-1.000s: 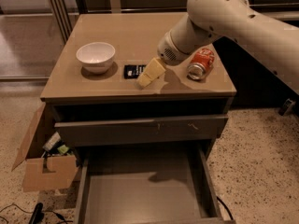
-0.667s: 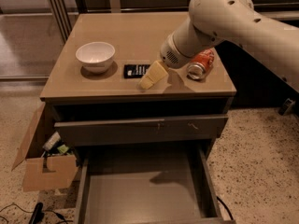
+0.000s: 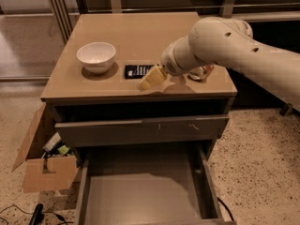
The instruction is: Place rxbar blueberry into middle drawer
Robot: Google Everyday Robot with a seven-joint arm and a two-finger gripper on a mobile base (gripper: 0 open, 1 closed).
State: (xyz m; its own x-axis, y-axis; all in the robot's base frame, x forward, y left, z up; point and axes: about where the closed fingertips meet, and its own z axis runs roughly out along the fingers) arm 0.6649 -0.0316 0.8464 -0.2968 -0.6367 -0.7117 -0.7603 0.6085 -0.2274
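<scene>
End effector (image 3: 146, 81) low over the surface (image 3: 140, 29), near its front edge, angled down to the left; whether it is wide or narrow cannot be told; nothing seen held in it; its tip sits just right of the bar (image 3: 137, 71) and overlaps the bar's right end in view, contact unclear; bar lies flat on the surface, dark wrapper with light print, between the bowl (image 3: 96, 56) and the end effector; white bowl upright, left of the bar, apart from it; can (image 3: 202, 72) to the right, mostly hidden behind the arm (image 3: 225, 43), only a bit of its end showing; arm comes in from the right, white, thick, crossing the surface's right side; below the surface, top drawer (image 3: 140, 130) slightly out, grey front panel; under it the middle drawer (image 3: 140, 191) pulled well out, flat floor showing; cardboard box (image 3: 44, 170) on the floor left of the cabinet, flaps open, small items inside; dark cable (image 3: 36, 214) on the floor at bottom left.
</scene>
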